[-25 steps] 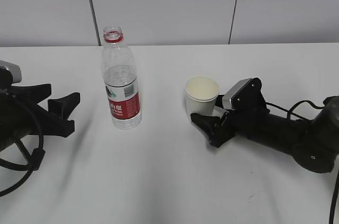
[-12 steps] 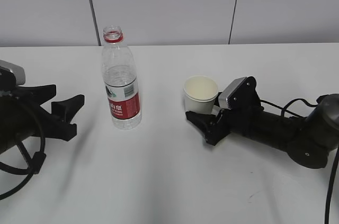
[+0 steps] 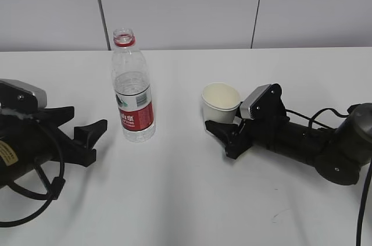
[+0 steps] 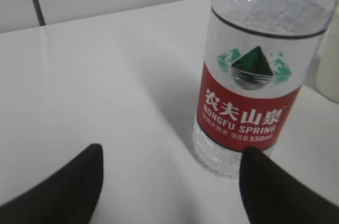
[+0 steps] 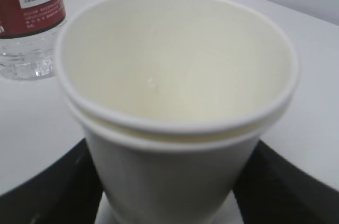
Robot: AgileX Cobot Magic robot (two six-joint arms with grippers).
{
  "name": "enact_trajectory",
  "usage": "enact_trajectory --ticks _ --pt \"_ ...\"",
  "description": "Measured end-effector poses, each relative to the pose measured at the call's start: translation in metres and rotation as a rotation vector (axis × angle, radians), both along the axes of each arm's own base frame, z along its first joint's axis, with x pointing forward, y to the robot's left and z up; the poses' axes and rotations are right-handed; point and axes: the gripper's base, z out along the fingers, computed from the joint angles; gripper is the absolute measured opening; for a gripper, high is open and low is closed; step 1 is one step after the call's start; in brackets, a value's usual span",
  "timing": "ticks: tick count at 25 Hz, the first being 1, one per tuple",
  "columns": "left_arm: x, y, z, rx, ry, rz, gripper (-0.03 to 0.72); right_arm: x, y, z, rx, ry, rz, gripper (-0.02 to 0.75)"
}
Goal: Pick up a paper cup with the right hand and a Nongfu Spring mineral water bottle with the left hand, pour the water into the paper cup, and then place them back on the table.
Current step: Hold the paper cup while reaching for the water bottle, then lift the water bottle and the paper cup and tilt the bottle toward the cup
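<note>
Right wrist view: black fingers (image 5: 275,176) flank the paper cup (image 5: 175,113), spread, contact unclear; the right hand (image 3: 224,134) lies low on the table (image 3: 192,199); the left hand (image 3: 87,135), agape and empty, sits just beside the upright Nongfu Spring mineral water bottle (image 3: 132,89).

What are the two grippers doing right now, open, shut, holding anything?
Left gripper: open, holding nothing, short of the bottle.
Right gripper: jaws on either side of the paper cup; cannot tell if they have closed on it.
</note>
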Motion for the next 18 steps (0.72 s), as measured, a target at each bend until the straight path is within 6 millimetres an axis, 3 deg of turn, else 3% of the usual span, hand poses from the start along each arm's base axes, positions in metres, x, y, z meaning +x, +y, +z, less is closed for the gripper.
enact_trajectory --ticks 5,18 --pt "0.015 -0.007 -0.001 -0.026 -0.019 -0.028 0.554 0.0 0.0 0.0 0.0 0.0 0.0 0.512" --pt "0.044 -0.029 -0.01 -0.076 -0.009 -0.189 0.575 0.0 0.0 0.0 0.0 0.0 0.0 0.51"
